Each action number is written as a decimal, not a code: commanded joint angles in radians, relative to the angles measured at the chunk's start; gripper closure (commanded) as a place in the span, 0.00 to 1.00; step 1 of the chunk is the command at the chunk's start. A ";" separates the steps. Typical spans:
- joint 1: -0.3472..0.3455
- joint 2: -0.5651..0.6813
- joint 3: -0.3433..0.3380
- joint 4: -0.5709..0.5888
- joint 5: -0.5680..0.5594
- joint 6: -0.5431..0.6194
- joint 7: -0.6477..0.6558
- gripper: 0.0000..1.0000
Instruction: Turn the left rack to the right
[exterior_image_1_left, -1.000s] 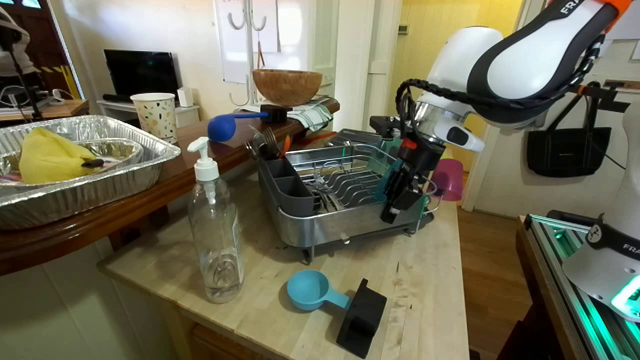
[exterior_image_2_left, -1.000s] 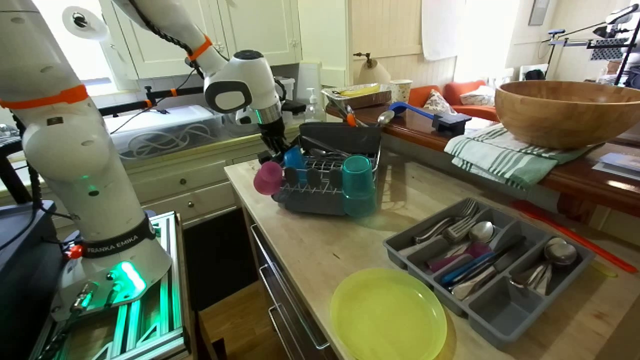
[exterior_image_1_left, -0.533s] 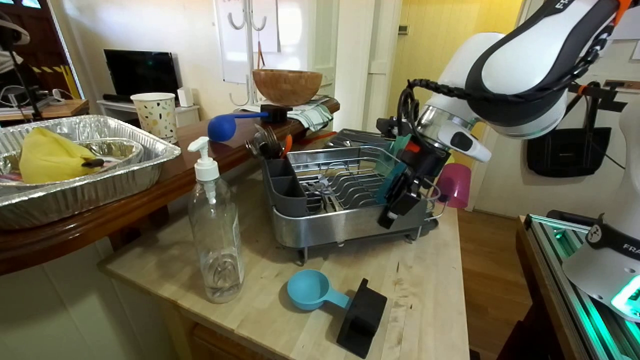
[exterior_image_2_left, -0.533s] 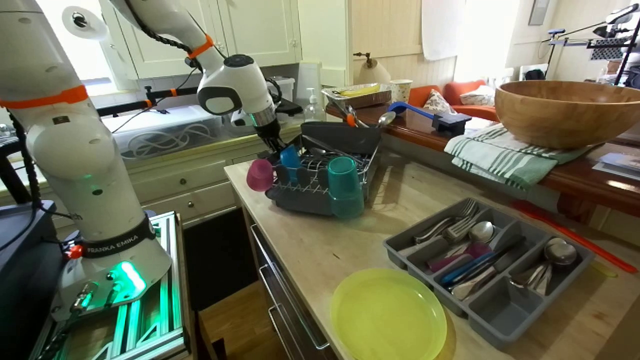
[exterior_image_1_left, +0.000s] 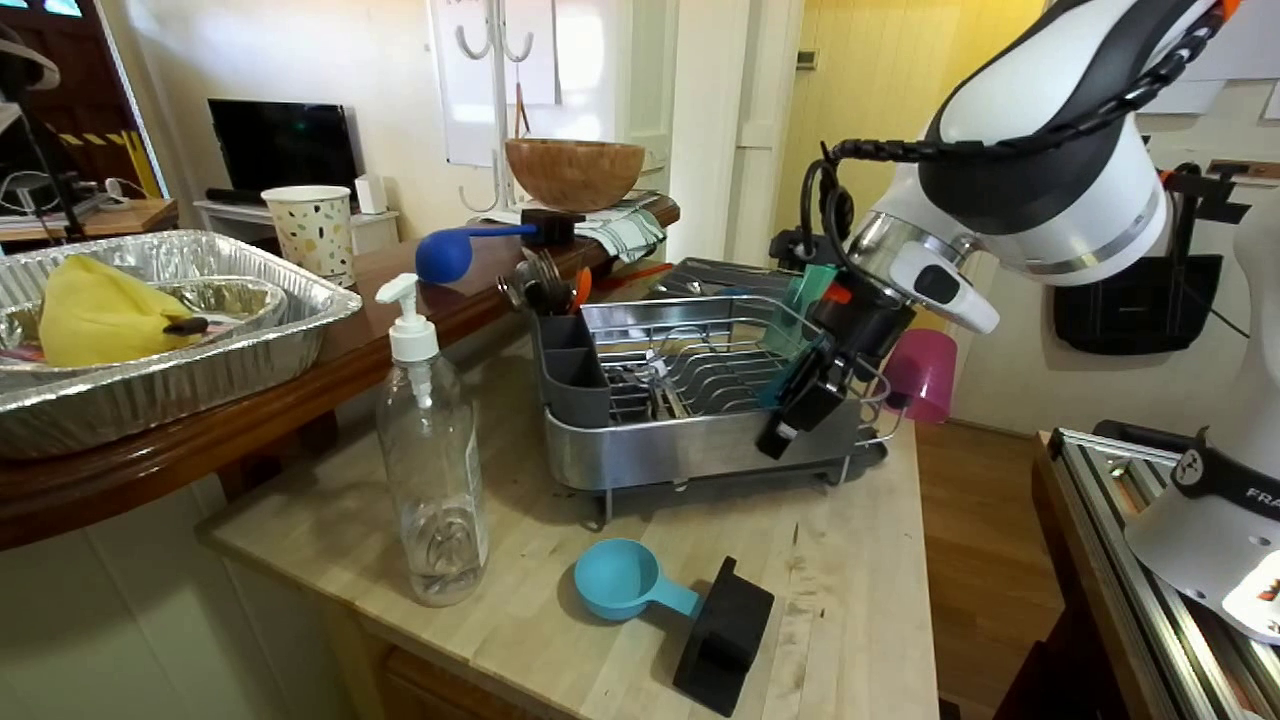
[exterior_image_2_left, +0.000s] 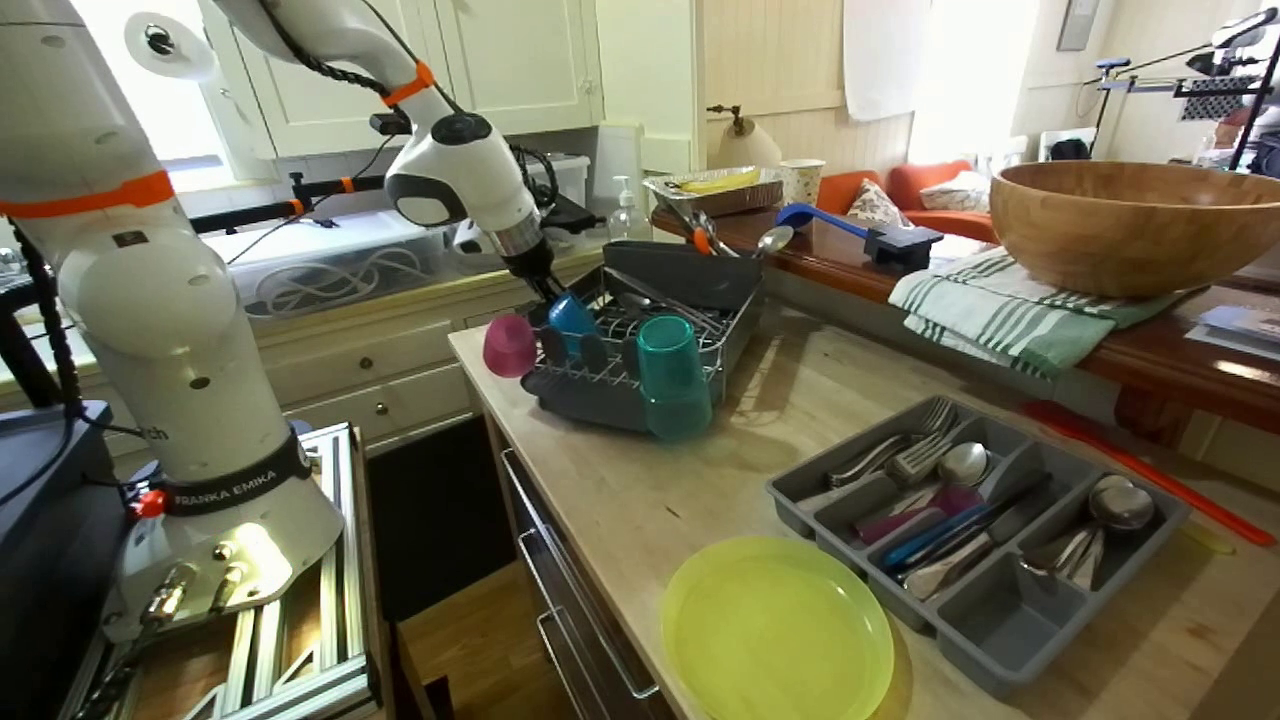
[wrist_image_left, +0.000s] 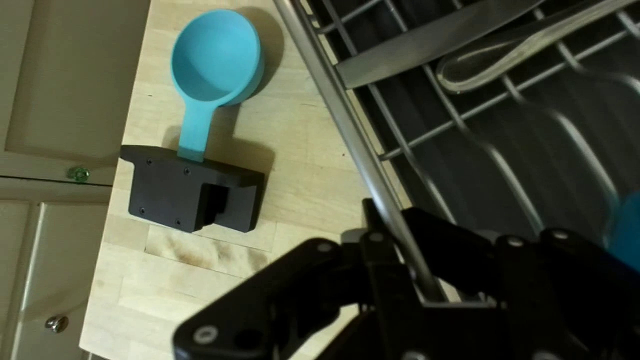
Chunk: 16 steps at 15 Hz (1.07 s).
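Observation:
The left rack, a silver wire dish rack with a grey tray (exterior_image_1_left: 640, 450), stands on the wooden counter. It also shows in an exterior view (exterior_image_2_left: 590, 405). It carries a teal cup (exterior_image_2_left: 672, 380), a blue cup (exterior_image_2_left: 573, 318) and a pink cup (exterior_image_1_left: 922, 372) at its edge. My gripper (exterior_image_1_left: 778, 440) reaches down over the rack's long side near the pink-cup end. In the wrist view my fingers (wrist_image_left: 395, 220) lie on both sides of the rack's metal rim (wrist_image_left: 345, 120) and are closed on it. The lower fingertips are partly hidden by the rim.
A blue scoop (exterior_image_1_left: 620, 580) with a black holder (exterior_image_1_left: 725, 640) lies in front of the rack. A pump bottle (exterior_image_1_left: 435, 490) stands beside it. A yellow plate (exterior_image_2_left: 778, 630) and a grey cutlery tray (exterior_image_2_left: 985, 625) lie behind it. The counter's edge (exterior_image_1_left: 925, 560) runs close to the rack.
The rack has turned and shifted with my gripper. Its pink cup moves outward past the counter edge, and the teal cup shifts the same way. The base light goes from green to white.

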 joint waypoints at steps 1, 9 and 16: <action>0.015 -0.068 -0.001 -0.016 0.164 0.031 -0.007 0.97; 0.030 -0.072 0.014 -0.030 0.495 0.059 -0.252 0.97; -0.001 -0.097 0.003 -0.015 0.731 0.066 -0.519 0.97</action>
